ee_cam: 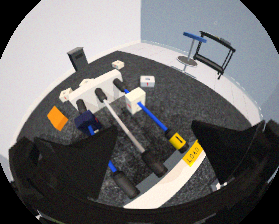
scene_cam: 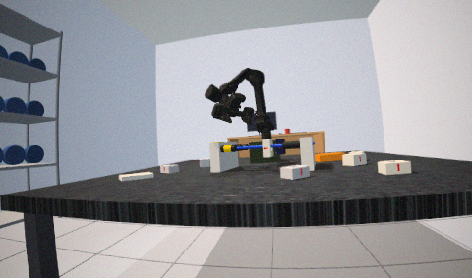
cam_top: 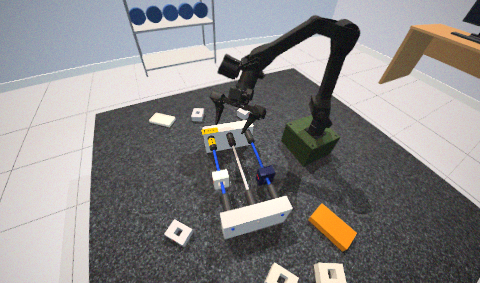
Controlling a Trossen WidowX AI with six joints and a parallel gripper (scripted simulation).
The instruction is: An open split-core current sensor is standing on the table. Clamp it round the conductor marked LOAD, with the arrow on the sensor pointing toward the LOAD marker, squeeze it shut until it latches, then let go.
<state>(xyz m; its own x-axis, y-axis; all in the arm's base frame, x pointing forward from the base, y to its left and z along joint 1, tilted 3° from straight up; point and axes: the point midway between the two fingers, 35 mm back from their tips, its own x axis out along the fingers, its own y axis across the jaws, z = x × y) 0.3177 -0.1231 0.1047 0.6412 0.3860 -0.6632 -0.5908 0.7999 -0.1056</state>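
The white current sensor [cam_top: 220, 179] [scene_cam: 266, 148] [ee_cam: 136, 100] sits around the blue conductor [cam_top: 216, 159] [ee_cam: 152, 116] that has the yellow band [cam_top: 212, 142] [scene_cam: 227, 148] [ee_cam: 177, 140] at its end beside the yellow LOAD label [cam_top: 209, 131] [ee_cam: 193, 154]. The sensor looks closed, with no gap visible. A small red mark on its side lies along the conductor; its arrowhead is too small to read surely. My gripper [cam_top: 230, 128] [ee_cam: 155, 127] is wide open and empty, above the LOAD end of the rack and apart from the sensor.
A dark blue block [cam_top: 266, 174] [ee_cam: 86, 121] sits on the other outer blue conductor, with a pale rod [cam_top: 240, 168] [ee_cam: 124, 125] between. White end blocks [cam_top: 255, 219] [scene_cam: 307, 155] hold the rods. An orange block [cam_top: 333, 227] and several white blocks lie around the rack.
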